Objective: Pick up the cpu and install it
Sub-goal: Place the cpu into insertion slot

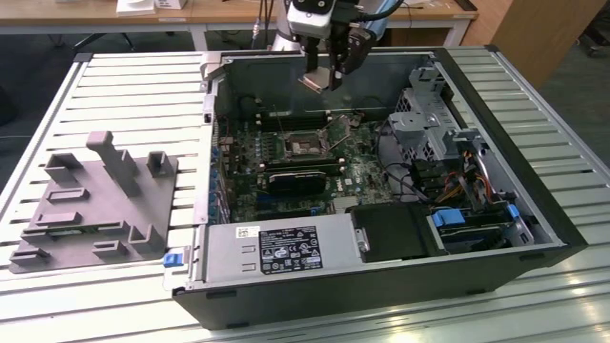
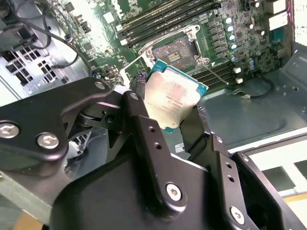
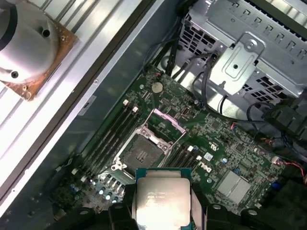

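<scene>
The gripper [image 1: 321, 77] was clenched on the cpu [image 1: 312, 81], pinching it by its edges in the air above the open computer case [image 1: 533, 214], well apart from the motherboard socket [image 1: 303, 146] below. From where I stood the cpu looked tilted. I judged that a skewed or wrongly turned descent could bend the socket's contacts or catch the raised retention frame [image 3: 166, 120]. The contacts, the corner marking and the cpu's underside were beyond making out.
</scene>
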`<state>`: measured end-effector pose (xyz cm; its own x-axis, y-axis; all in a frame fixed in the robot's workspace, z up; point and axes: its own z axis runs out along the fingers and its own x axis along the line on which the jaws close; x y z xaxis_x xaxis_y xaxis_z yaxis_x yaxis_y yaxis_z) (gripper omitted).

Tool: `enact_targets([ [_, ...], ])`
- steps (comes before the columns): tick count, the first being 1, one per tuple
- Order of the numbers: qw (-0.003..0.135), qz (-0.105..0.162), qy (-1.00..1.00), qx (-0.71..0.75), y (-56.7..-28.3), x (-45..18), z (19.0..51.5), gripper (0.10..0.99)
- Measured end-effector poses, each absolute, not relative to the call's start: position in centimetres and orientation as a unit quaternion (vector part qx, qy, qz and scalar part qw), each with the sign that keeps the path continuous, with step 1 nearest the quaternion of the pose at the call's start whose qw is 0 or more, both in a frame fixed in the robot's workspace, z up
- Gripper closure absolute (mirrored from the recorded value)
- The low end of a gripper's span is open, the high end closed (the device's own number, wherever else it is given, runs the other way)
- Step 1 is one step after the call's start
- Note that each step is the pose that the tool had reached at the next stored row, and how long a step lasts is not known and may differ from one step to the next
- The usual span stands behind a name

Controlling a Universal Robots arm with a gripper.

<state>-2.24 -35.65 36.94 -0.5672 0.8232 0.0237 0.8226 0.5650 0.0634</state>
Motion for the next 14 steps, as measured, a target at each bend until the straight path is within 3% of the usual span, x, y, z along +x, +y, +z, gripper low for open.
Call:
enact_targets([
  [14,0.008,0.032,0.826,0.563,-35.65,-2.23,36.82,0.549],
])
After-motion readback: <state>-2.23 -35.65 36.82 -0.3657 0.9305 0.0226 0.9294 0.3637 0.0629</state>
